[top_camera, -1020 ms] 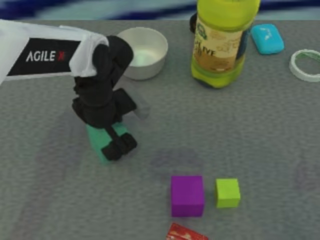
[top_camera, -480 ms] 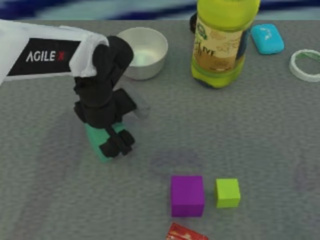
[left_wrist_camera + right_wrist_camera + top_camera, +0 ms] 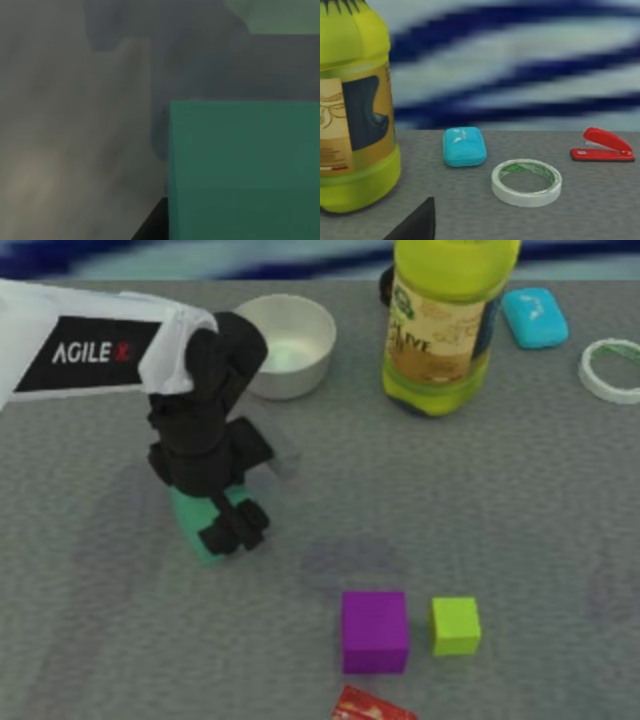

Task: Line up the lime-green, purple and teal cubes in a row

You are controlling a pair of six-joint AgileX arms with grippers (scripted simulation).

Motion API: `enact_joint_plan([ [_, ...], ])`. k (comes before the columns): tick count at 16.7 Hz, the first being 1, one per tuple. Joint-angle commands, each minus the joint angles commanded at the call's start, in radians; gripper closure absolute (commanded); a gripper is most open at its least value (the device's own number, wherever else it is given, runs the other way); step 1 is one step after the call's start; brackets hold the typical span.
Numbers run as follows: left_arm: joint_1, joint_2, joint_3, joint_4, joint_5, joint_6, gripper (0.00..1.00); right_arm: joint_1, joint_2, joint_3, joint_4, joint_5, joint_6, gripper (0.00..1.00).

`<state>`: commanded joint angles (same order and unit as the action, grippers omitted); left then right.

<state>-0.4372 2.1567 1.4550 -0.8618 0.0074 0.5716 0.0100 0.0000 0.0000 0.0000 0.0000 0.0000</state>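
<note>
The teal cube [image 3: 190, 525] lies at the table's left, mostly hidden under my left gripper [image 3: 236, 526], which is shut on it. In the left wrist view the teal cube [image 3: 240, 165] fills the space beside one dark fingertip [image 3: 155, 222]. The purple cube [image 3: 374, 631] and the smaller lime-green cube [image 3: 455, 626] sit side by side near the front edge, a small gap between them, to the right of the teal one. My right gripper [image 3: 462, 232] is out of the top view, parked at the far right and open, with one fingertip [image 3: 417, 225] showing.
A white bowl [image 3: 287, 345] and a tall yellow-green bottle [image 3: 445, 325] stand at the back. A light-blue bar [image 3: 534, 317], a tape ring [image 3: 612, 370] and a red stapler [image 3: 602, 146] lie at the back right. A red object [image 3: 372, 706] pokes in at the front edge.
My left gripper's fingers drew in on the teal cube and shifted slightly up and left with it. The other cubes have not moved.
</note>
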Motion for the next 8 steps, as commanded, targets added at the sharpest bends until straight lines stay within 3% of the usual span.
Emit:
enact_joint_plan([
  [8,0.015,-0.074,0.132,-0.214,-0.001,-0.001,1.0,0.0,0.0,0.0,0.0,0.0,0.0,0.0],
])
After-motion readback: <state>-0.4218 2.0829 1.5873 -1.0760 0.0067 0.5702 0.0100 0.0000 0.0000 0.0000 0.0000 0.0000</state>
